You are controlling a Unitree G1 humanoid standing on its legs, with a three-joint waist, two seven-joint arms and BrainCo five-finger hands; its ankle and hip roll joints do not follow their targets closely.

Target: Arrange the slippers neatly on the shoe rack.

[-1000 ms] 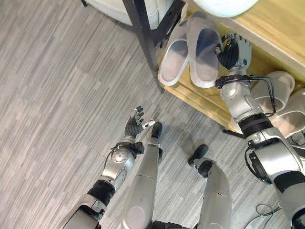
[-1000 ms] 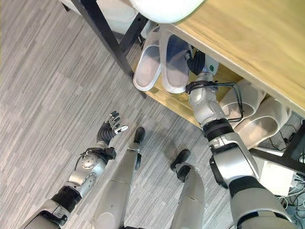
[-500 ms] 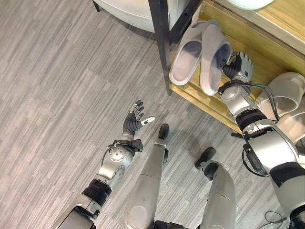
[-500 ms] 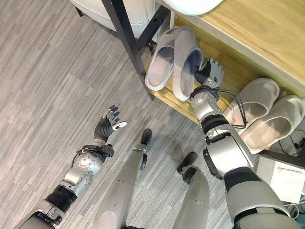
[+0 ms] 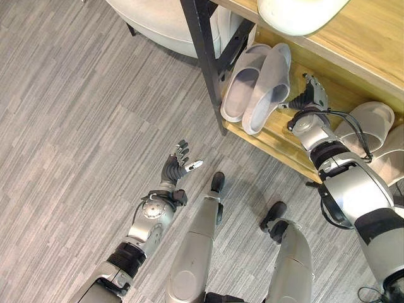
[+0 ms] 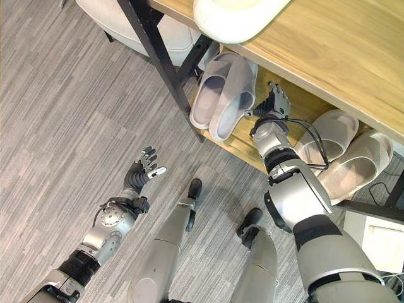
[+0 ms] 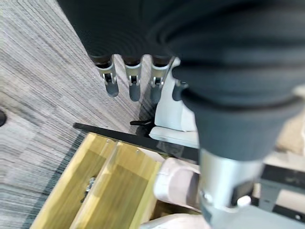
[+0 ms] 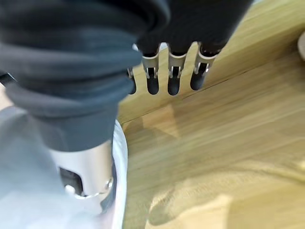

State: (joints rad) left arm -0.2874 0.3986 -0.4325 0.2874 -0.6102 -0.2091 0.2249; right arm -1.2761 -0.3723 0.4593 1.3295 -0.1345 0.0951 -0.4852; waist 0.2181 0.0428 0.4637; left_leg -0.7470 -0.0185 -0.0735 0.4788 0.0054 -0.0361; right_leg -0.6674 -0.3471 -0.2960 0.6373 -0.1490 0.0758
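Observation:
Two grey slippers (image 5: 255, 85) lie side by side, soles down, at the left end of the wooden shoe rack's lower shelf (image 5: 278, 136), toes toward the back. My right hand (image 5: 310, 96) is just right of them over the shelf, open, with straight fingers (image 8: 172, 76) that touch neither slipper. The rim of the nearer grey slipper (image 8: 120, 157) shows beside its thumb. My left hand (image 5: 175, 167) hangs open above the floor, well clear of the rack, its fingers (image 7: 134, 86) straight.
A second, beige pair of slippers (image 5: 372, 126) sits further right on the same shelf. A white rounded object (image 5: 297, 12) rests on the top board (image 5: 372, 44). The rack's black leg (image 5: 205, 57) stands left of the grey pair, with a white seat (image 5: 164, 19) behind it.
The right hand has let go of the tilted grey slipper, which now lies flat beside its mate, and drawn back to the right. The camera has shifted. The left hand stays put.

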